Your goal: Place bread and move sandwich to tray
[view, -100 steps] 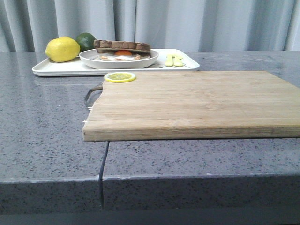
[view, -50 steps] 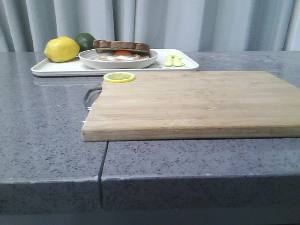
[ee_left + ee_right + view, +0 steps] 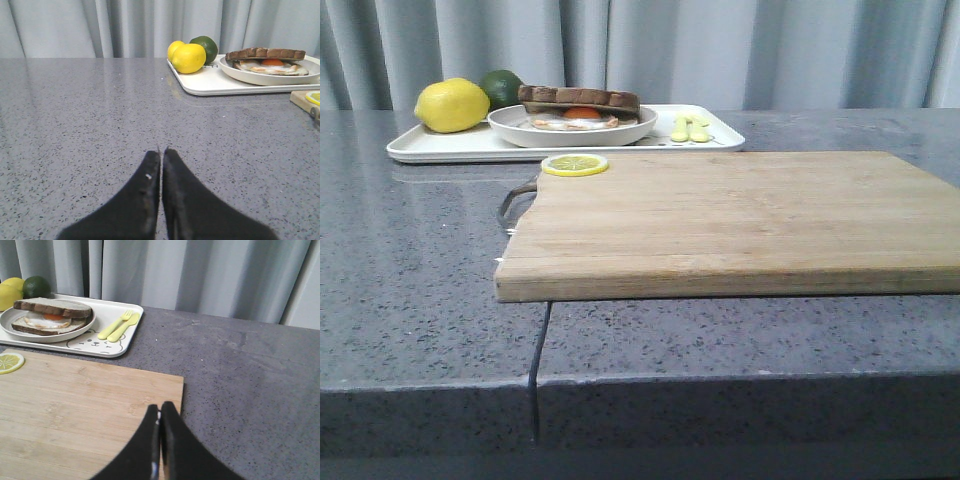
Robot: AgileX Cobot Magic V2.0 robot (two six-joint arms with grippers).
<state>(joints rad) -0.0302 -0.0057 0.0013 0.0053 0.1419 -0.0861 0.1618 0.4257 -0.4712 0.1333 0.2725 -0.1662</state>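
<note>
Running along the near side of the grey speckled stone counter [image 3: 420, 300] is its front edge, with a dark seam cutting back from it toward the pale rectangular wooden cutting board [image 3: 740, 220], whose near left corner sits just behind the seam and whose top is bare but for a round lemon slice [image 3: 575, 164] at its far left corner, beside a dark cord loop at the board's left end. Left of the board the counter lies open as far as the curtain. Beyond the board, its near rim just behind the board's far edge, the flat white rectangular tray [image 3: 440, 150] carries the round white shallow plate [image 3: 510, 128] with the sandwich [image 3: 578, 105], a fried egg with orange yolk between brown-crusted slices, the top slice of bread [image 3: 580, 97] lying on the egg. Two whole yellow lemons [image 3: 452, 105] and a dark green lime [image 3: 502, 88] stand at the tray's left end. The right wrist view adds a yellow fork and spoon [image 3: 119, 326] and a printed bear face on the tray's right end, and a stretch of bare counter to the right of the board. Each wrist view shows its black gripper, left [image 3: 161, 152] and right [image 3: 160, 407], with fingers pressed together on nothing; the front view shows neither arm.
</note>
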